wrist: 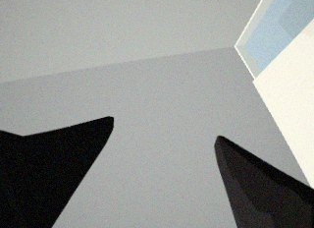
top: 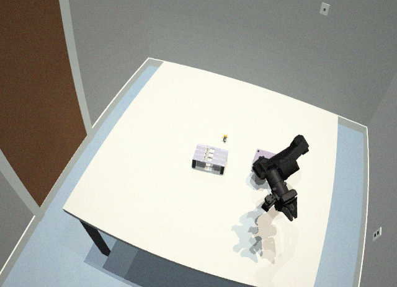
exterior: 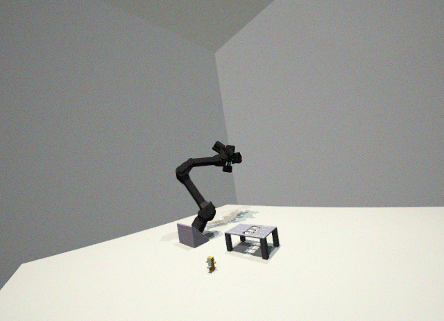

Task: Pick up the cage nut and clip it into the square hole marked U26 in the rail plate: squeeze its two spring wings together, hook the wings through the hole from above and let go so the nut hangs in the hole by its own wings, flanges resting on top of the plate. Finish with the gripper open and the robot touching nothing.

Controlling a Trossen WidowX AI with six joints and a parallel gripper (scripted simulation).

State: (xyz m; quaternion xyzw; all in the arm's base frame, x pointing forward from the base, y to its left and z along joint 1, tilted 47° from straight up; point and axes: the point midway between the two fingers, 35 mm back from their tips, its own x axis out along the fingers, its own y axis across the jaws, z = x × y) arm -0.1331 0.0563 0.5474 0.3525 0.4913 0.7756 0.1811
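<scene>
The pincer [top: 292, 218] [exterior: 232, 163] [wrist: 164, 131] hangs released, holding nothing, raised over the table [top: 128, 143] [exterior: 107, 281] [wrist: 289, 100]. Well apart and below, the cage nut [top: 224, 138] [exterior: 212, 263] stands beside the rail plate [top: 220, 154] [exterior: 234, 229]; fetching comes first, so the pincer should swing over and descend.

U26 mark: too small for us to read on the rail plate [top: 219, 154] [exterior: 234, 229]
Cage nut [top: 224, 137] [exterior: 212, 263]: its wing detail too tiny for us
Gripper fingers: cut off by our wrist view's edges
Wedge base [top: 266, 152]: partly hidden from us above by the arm [top: 278, 181]
</scene>
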